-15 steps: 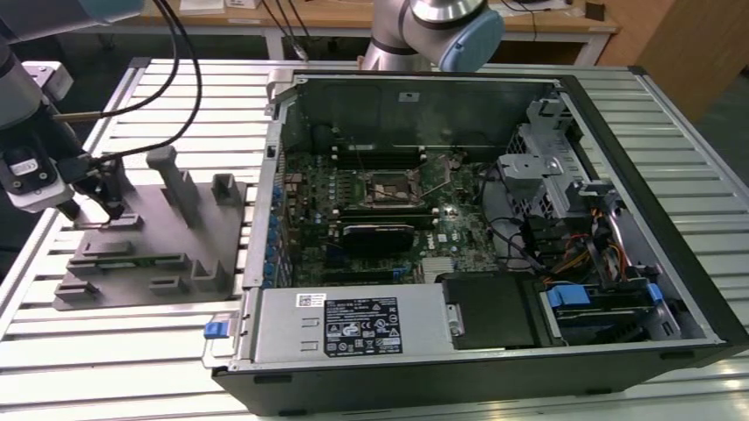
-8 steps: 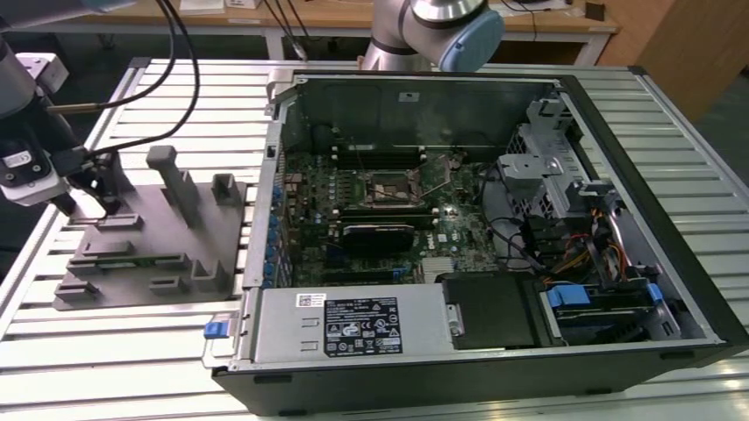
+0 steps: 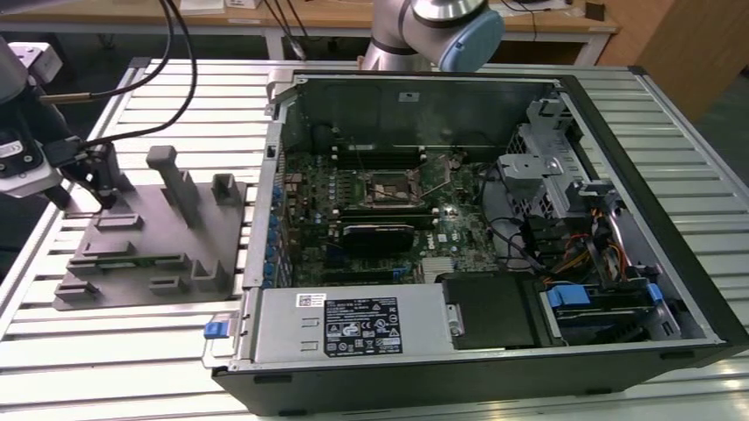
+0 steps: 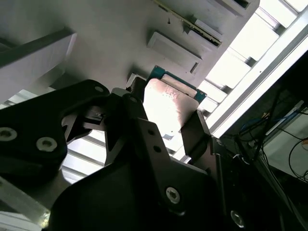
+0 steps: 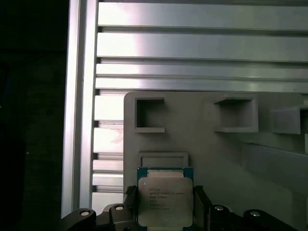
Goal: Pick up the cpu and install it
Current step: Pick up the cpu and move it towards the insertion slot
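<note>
The cpu (image 5: 165, 199) is a small square chip with a pale silver top and a thin teal rim. It sits between my gripper's (image 5: 165, 202) two black fingers (image 5: 200, 199), whose pads press its opposite edges, just over the grey tray (image 5: 216, 154). In the second wrist view the cpu (image 4: 168, 103) shines brightly inside the gripper (image 4: 168, 115). In the exterior view my gripper (image 3: 108, 200) hangs over the far left corner of the tray (image 3: 153, 263), at that view's left. The dark framed socket (image 3: 392, 187) lies on the motherboard inside the open case.
The open computer case (image 3: 655, 158) fills the exterior view's right, with a power supply (image 3: 351, 323), drive bays and cables (image 3: 562, 254). Upright posts (image 3: 175, 180) rise from the tray beside my gripper. The arm's base (image 3: 433, 31) stands behind the case. The slatted aluminium table (image 3: 117, 351) runs underneath.
</note>
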`<move>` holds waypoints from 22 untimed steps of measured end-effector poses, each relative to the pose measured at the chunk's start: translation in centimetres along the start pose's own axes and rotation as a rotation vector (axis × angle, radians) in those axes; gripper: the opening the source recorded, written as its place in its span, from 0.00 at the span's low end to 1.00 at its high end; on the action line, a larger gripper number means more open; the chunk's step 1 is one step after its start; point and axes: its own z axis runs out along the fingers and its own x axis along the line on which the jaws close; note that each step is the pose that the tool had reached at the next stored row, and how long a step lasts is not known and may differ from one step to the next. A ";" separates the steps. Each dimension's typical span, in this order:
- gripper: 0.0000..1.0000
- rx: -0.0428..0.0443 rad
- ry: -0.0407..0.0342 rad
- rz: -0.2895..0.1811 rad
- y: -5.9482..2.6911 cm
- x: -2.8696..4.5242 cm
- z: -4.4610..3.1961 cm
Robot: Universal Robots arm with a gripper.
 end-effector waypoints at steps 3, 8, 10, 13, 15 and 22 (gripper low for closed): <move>0.54 0.0001 0.0001 0.000 0.04 0.01 -0.52; 0.54 0.0000 0.0001 0.000 0.20 0.02 -1.64; 0.54 0.0001 0.0000 0.000 0.27 0.01 -2.22; 0.54 0.0005 0.0001 0.000 0.39 0.01 -3.14; 0.54 0.0005 0.0000 0.000 0.46 0.02 -3.72; 0.54 0.0006 0.0001 0.000 0.82 0.03 -5.68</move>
